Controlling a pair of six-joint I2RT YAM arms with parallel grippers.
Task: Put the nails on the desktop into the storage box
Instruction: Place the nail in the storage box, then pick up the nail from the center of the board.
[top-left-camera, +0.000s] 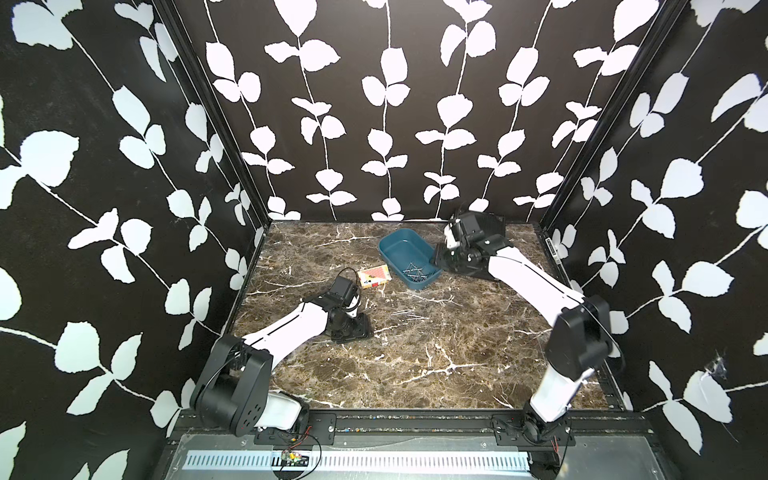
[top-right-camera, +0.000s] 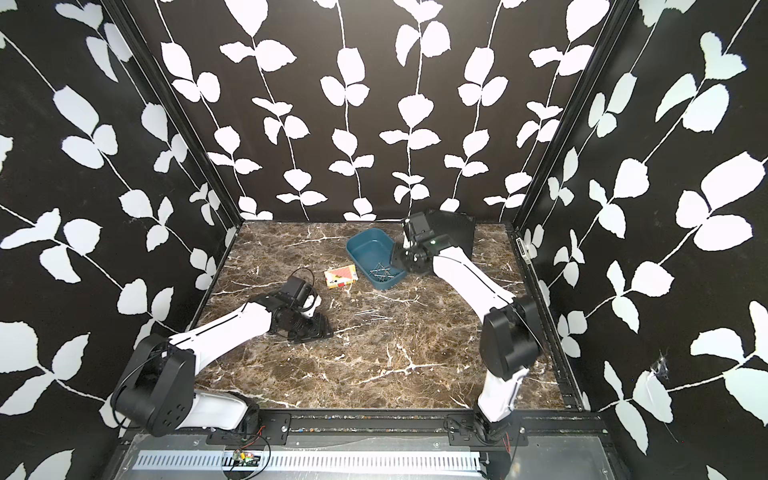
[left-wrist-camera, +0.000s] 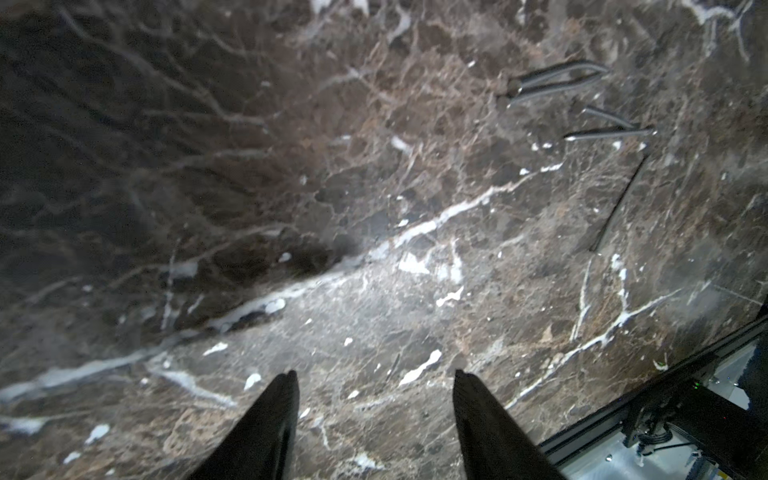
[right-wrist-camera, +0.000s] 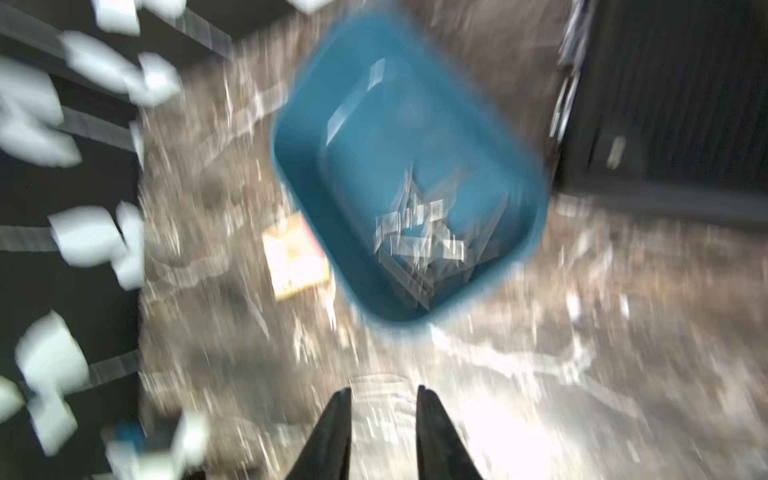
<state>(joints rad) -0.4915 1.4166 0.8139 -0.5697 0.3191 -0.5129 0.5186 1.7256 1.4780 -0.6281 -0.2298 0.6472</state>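
The teal-blue storage box (top-left-camera: 400, 245) (top-right-camera: 365, 245) stands at the back of the brown marble desktop (top-left-camera: 415, 365), with a heap of thin nails (top-left-camera: 413, 272) (top-right-camera: 381, 272) in its near corner. More nails (top-left-camera: 409, 316) (top-right-camera: 374, 316) lie loose on the desktop in front of it, and they show in the left wrist view as grey pins (left-wrist-camera: 557, 81). My right gripper (top-left-camera: 440, 257) (right-wrist-camera: 383, 390) hovers at the box's right edge, open, with nothing between its fingers; its view is blurred. My left gripper (top-left-camera: 356, 329) (left-wrist-camera: 374, 374) moves low over bare marble, left of the loose nails, open and empty.
A small red-and-white card box (top-left-camera: 374, 277) (right-wrist-camera: 295, 257) lies just left of the storage box. A black ribbed case (top-left-camera: 492, 226) (right-wrist-camera: 665, 104) leans at the back right, behind my right wrist. Black leaf-patterned walls close in three sides.
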